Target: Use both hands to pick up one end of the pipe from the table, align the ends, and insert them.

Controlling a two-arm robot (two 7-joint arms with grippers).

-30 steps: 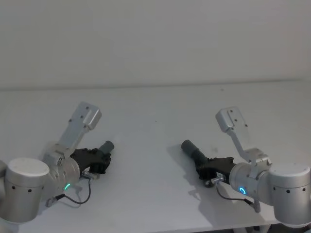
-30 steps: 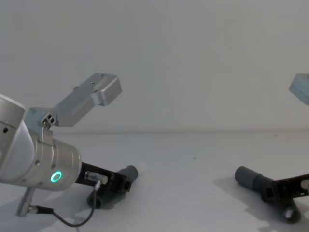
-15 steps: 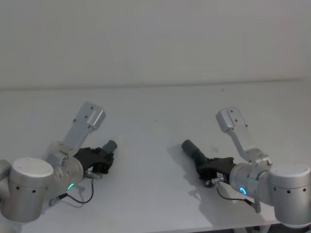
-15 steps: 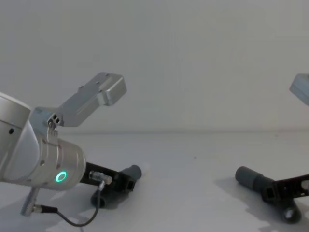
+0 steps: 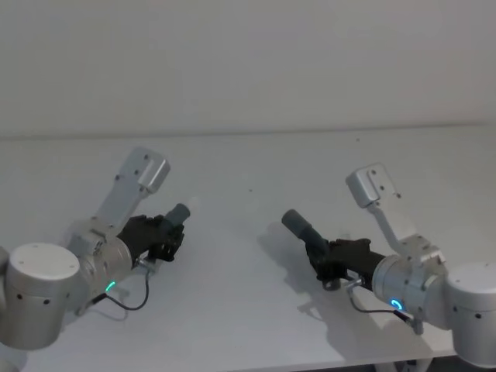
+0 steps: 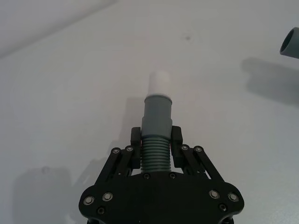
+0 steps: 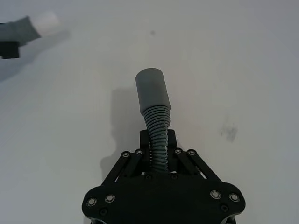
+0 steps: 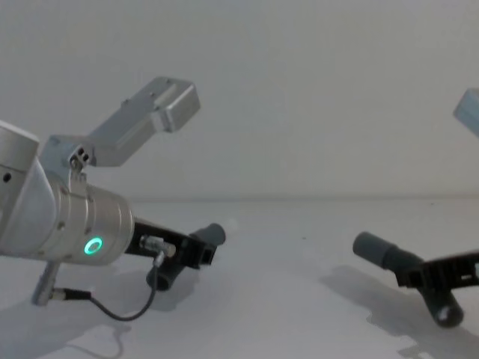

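The left gripper [image 6: 155, 138], at the near left of the table [image 5: 248, 167], is closed tight on the ribbed part of the left pipe piece [image 6: 156, 112], whose white tip [image 6: 160, 83] points far and right; the right gripper [image 7: 158, 140], at the near right, clamps the ribs of the right pipe piece [image 7: 159, 122], its socket cuff [image 7: 151, 91] raised off the table and aimed left. The two ends are well apart.
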